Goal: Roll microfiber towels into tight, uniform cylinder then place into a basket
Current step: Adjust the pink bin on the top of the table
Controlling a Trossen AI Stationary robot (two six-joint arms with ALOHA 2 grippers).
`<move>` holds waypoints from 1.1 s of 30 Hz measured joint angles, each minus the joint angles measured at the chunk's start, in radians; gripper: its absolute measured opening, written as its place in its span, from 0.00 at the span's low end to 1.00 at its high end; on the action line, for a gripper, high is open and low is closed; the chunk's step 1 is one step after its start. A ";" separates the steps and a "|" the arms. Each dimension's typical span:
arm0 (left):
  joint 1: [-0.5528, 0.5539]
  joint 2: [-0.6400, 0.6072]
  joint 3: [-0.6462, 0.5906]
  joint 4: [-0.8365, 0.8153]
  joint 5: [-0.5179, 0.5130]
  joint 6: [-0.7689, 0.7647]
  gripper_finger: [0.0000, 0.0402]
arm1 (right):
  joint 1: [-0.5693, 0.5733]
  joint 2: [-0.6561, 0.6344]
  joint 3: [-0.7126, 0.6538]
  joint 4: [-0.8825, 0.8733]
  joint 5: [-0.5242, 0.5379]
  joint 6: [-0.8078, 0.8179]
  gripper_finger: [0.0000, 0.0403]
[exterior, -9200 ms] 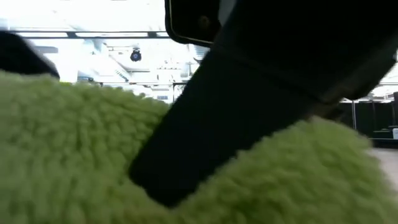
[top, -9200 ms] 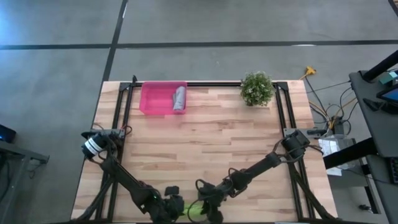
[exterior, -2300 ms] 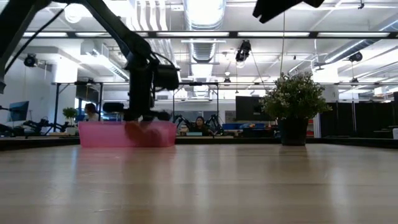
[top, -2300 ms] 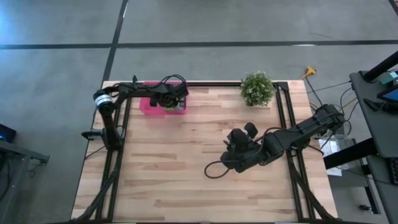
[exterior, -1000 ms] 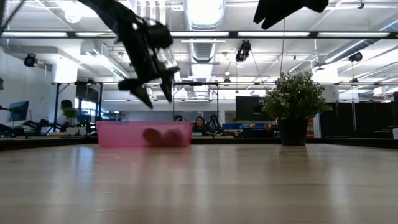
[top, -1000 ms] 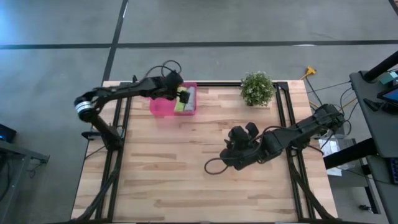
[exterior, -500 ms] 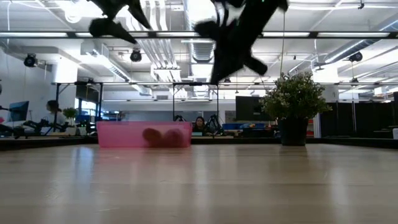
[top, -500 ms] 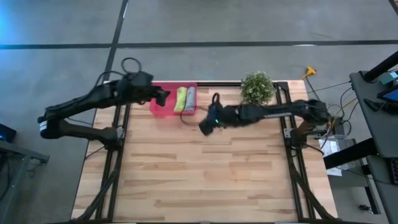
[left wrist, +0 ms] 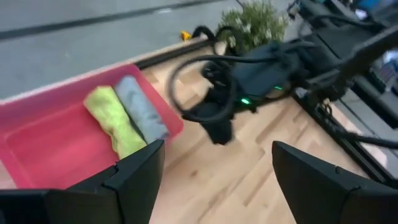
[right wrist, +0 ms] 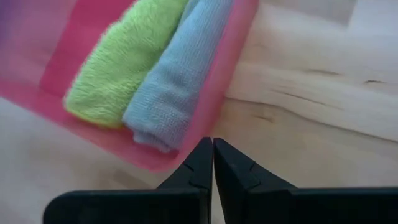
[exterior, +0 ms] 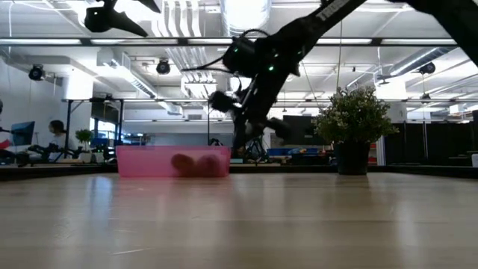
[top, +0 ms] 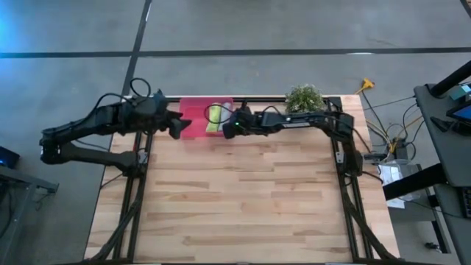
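Right hand (top: 229, 130) pinched closed beside basket (top: 193, 111), potted plant (top: 303, 99) behind arm

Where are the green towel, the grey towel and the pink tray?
green towel (right wrist: 121, 65): right wrist view, middle of the roll.
grey towel (right wrist: 177, 78): right wrist view, middle of the roll.
pink tray (left wrist: 43, 152): left wrist view, bare floor.

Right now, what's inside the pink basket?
Two rolled microfiber towels lie side by side in the pink basket: a lime green roll and a grey roll, at one end. The floor under them is covered; the rest is bare.
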 joint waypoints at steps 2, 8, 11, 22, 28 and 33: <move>-0.011 0.003 0.000 -0.015 0.015 -0.016 0.69 | -0.003 0.043 0.038 -0.016 -0.001 -0.002 0.02; -0.045 0.006 0.000 -0.025 0.033 -0.022 0.69 | -0.013 0.120 0.135 -0.010 -0.002 -0.027 0.02; -0.051 0.010 0.000 -0.024 0.033 -0.037 0.69 | -0.014 0.154 0.182 -0.008 -0.002 -0.048 0.02; -0.052 0.026 -0.001 -0.023 0.034 -0.043 0.69 | -0.012 0.320 0.416 -0.025 -0.086 -0.112 0.02; -0.057 0.025 -0.001 -0.022 0.038 -0.044 0.69 | -0.012 0.369 0.521 -0.072 -0.049 -0.140 0.02; -0.057 0.027 0.000 -0.022 0.039 -0.044 0.69 | -0.012 0.378 0.529 -0.060 -0.016 -0.148 0.02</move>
